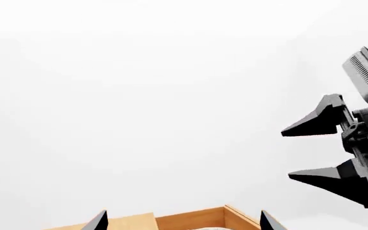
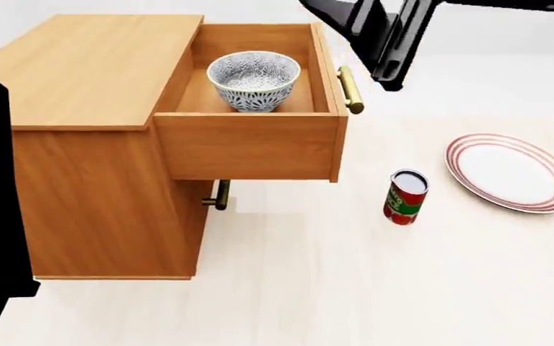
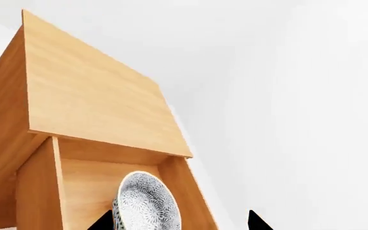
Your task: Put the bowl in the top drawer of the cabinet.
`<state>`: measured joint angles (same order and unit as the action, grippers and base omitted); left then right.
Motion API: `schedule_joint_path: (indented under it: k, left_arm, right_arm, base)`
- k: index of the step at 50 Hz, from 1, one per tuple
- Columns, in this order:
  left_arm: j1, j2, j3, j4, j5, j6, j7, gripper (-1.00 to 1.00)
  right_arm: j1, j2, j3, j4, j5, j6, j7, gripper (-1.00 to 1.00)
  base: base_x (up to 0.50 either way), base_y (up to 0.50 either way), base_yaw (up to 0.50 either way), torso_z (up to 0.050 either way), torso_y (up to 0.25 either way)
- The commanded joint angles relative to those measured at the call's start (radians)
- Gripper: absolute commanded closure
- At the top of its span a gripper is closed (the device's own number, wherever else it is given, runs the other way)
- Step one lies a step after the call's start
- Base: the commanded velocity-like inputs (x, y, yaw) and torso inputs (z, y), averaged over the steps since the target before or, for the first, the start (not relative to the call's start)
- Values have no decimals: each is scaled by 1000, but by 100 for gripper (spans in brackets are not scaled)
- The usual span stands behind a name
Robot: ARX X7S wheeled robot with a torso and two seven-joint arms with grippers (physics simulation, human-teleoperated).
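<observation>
sitting upright inside the pulled-out shallow light-wood top drawer [image 2: 248, 148] of the boxy orange wooden cabinet [image 2: 94, 72] is the blue-grey speckled deep bowl [image 2: 253, 79]. at its 2 o'clock hangs the right gripper [image 2: 383, 43], fingers spread, empty. left gripper [image 1: 182, 221] likewise released.

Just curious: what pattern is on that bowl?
Dense blue-grey speckles outside, white inside; the bowl shows best in the head view.

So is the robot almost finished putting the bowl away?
Nearly. The bowl already sits upright inside the open top drawer. Nothing is held: the right gripper is open and empty, raised beside the drawer's handle end. The drawer is pulled out, so pushing it shut may be all that's left.
</observation>
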<state>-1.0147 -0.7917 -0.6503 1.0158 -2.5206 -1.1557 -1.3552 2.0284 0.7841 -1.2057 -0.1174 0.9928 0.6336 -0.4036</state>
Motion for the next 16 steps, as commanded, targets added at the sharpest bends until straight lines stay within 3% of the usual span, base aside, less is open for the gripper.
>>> schedule_joint_path:
  k: [1, 16]
  left_arm:
    - [-2, 12, 15, 4, 6, -4, -4, -100]
    - [-36, 4, 52, 18, -14, 31, -34, -100]
  right_arm:
    - [-130, 395, 131, -362, 257, 17, 329, -100]
    - [-306, 787, 99, -526, 428, -258, 588, -100]
  base:
    - [0, 0, 0, 0, 131]
    - [0, 0, 0, 0, 129]
